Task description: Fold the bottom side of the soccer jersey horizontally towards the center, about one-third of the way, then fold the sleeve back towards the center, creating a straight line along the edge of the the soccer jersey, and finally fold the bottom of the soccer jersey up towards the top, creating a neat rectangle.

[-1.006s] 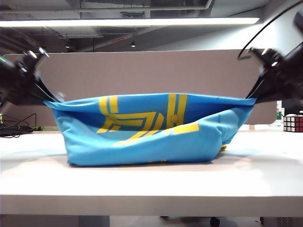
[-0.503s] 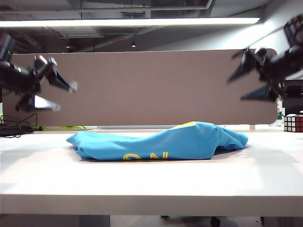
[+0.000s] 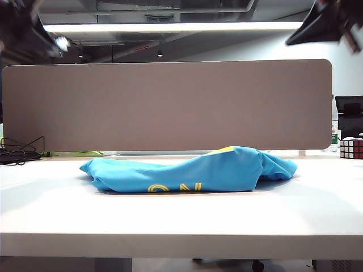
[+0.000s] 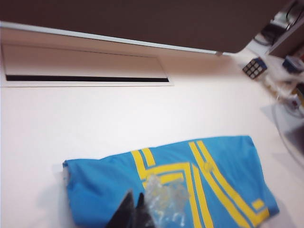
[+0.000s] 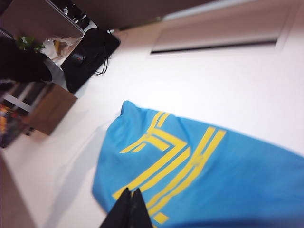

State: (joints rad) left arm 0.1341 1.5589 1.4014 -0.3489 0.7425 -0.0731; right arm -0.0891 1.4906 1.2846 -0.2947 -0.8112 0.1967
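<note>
Lying folded on the white table (image 3: 181, 218), the soccer jersey (image 3: 193, 170) has just been let go; a second ago both arms held its top edge stretched wide and upright, half a second ago it had dropped into a low bundle with both claws spread above it, and now the arms have risen to the upper corners of the exterior view, well clear of the cloth. The left gripper (image 4: 134, 209) hangs high over the left half of the shirt, its dark fingertips pressed together and holding nothing; the right gripper (image 5: 129, 205) hangs high over the right half, likewise pinched shut and empty. Judging from how the shirt lies, the last fold looks done (the release and withdrawal suggest the task is at or near its end), though the shape is a loose rectangle rather than a crisp one.

The jersey is shiny sky-blue fabric, thin and slippery-looking, with big yellow double-line numerals on the upward face; it sits around the middle of the table, flat on the left and humped on the right, with soft rumpled edges. Far behind it stands a grey-brown divider panel (image 3: 170, 105); a Rubik's cube (image 3: 350, 147) rests at the far right.
</note>
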